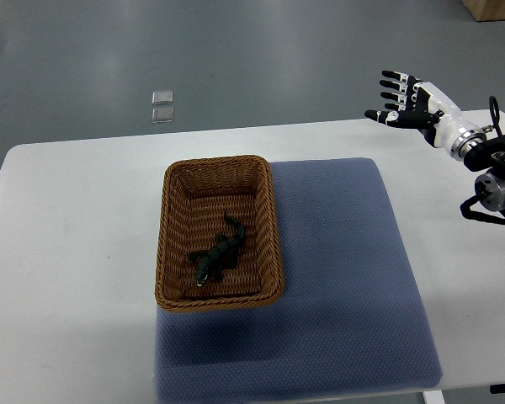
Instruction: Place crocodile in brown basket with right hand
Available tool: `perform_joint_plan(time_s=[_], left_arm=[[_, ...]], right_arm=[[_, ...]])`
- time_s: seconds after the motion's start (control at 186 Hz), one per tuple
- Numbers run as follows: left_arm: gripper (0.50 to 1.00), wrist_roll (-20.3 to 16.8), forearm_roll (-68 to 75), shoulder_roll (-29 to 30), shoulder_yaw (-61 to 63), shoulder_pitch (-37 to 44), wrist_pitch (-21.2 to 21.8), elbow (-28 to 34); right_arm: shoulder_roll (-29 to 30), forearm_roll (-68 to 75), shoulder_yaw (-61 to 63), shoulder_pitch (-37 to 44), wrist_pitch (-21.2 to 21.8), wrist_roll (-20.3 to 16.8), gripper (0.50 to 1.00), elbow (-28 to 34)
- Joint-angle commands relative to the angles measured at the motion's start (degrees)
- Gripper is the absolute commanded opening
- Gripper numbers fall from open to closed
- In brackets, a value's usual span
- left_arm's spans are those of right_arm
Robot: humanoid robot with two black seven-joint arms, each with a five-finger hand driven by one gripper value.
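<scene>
- No text, label, brand, number or sign can be read anywhere in the top view.
</scene>
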Motion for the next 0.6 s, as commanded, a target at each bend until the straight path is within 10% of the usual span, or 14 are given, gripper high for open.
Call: perform_joint_plan(time_s=[0.0,0.593], left_arm=[[1.0,0.0,0.0,0.0,0.0,0.0,0.0,0.0],[1.0,0.0,0.0,0.0,0.0,0.0,0.0,0.0]], right_arm=[[1.3,-0.3,5.6,-2.5,0.7,-1.8,0.895,0.1],[13.3,-18.0,27.4,-12.7,0.5,-1.8,0.915,0.1]])
